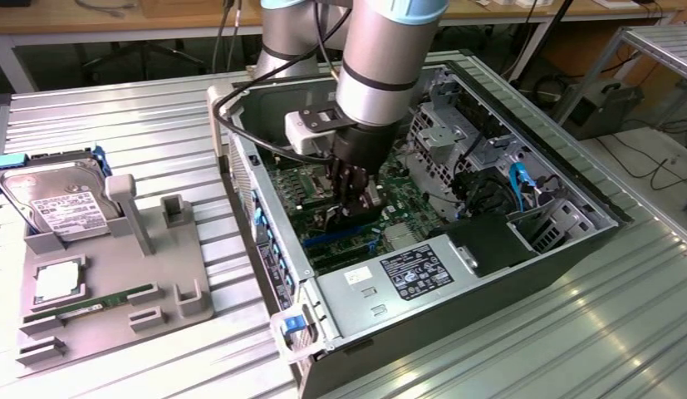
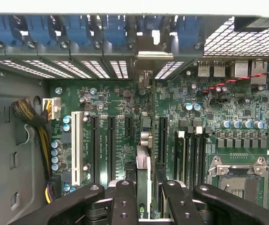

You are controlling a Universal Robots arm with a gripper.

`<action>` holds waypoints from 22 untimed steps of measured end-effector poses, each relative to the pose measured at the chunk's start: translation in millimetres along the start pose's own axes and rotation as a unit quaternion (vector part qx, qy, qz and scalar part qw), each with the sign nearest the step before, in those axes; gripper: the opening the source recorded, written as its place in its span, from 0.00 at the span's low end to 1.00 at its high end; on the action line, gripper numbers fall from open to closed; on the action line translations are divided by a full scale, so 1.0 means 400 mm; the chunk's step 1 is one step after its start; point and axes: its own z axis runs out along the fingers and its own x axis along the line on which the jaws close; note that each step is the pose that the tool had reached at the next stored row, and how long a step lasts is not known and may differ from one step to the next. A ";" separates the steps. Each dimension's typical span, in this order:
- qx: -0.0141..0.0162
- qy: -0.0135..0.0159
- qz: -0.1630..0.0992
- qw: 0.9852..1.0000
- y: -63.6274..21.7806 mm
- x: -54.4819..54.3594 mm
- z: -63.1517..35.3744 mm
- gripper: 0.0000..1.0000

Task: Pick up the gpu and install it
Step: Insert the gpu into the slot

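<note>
My gripper [image 1: 356, 198] reaches down into the open computer case [image 1: 321, 332], above the green motherboard [image 1: 404, 204]. It is shut on the gpu [image 1: 362, 218], a thin dark card held upright. In the wrist view the gpu [image 2: 144, 164] shows edge-on between the black fingers [image 2: 125, 201] of the gripper [image 2: 146, 206]. The card runs in line with the long expansion slots [image 2: 111, 140] on the motherboard [image 2: 111, 93]. Its silver end bracket [image 2: 154, 55] lies at the row of rear slot openings. I cannot tell whether the card's edge sits in a slot or just above it.
Left of the case, a grey fixture [image 1: 154, 266] holds a silver hard drive [image 1: 61, 204], a green RAM stick [image 1: 94, 301] and a square chip [image 1: 57, 283]. Inside the case are the power supply [image 1: 415, 278], drive cages [image 1: 443, 125] and a yellow cable bundle [image 2: 33, 119].
</note>
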 end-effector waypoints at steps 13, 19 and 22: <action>0.000 0.000 0.001 1.000 0.003 0.000 0.025 0.26; 0.000 0.000 0.001 1.000 0.003 0.000 0.017 0.40; 0.000 0.000 0.001 1.000 0.004 0.000 -0.018 0.40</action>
